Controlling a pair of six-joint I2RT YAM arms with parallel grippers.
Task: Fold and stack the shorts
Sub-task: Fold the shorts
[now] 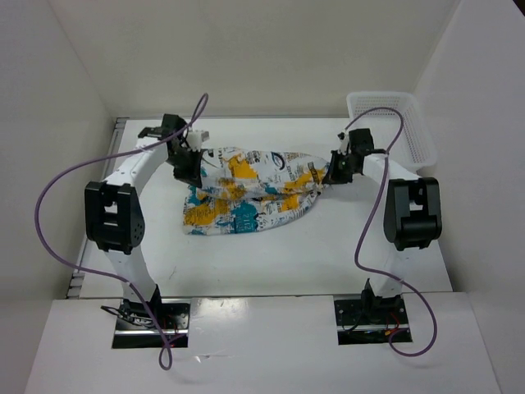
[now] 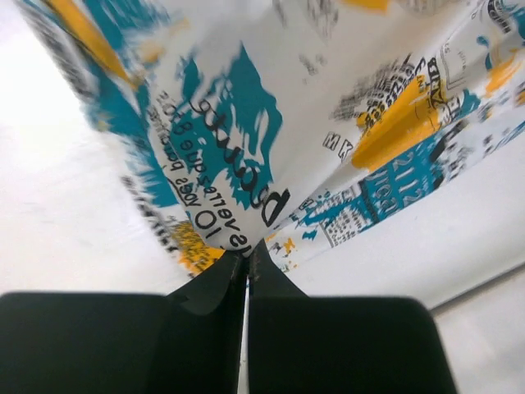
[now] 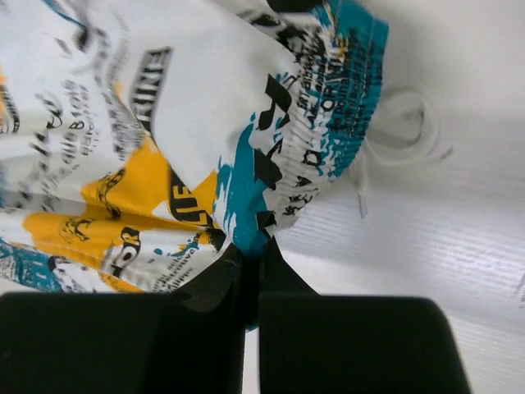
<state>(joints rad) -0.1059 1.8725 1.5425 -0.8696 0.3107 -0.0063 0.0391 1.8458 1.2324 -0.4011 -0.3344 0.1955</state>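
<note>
The printed shorts (image 1: 250,190) hang stretched between my two grippers above the middle of the white table, their lower part sagging onto it. My left gripper (image 1: 195,167) is shut on the shorts' left edge; in the left wrist view its fingertips (image 2: 248,256) pinch the fabric (image 2: 271,131). My right gripper (image 1: 330,174) is shut on the shorts' right end; in the right wrist view its fingertips (image 3: 250,254) clamp the gathered waistband (image 3: 303,139). A white drawstring (image 3: 394,131) trails onto the table.
A white perforated basket (image 1: 394,123) stands at the back right corner, just behind the right arm. White walls close in the table at the back and both sides. Purple cables loop off both arms.
</note>
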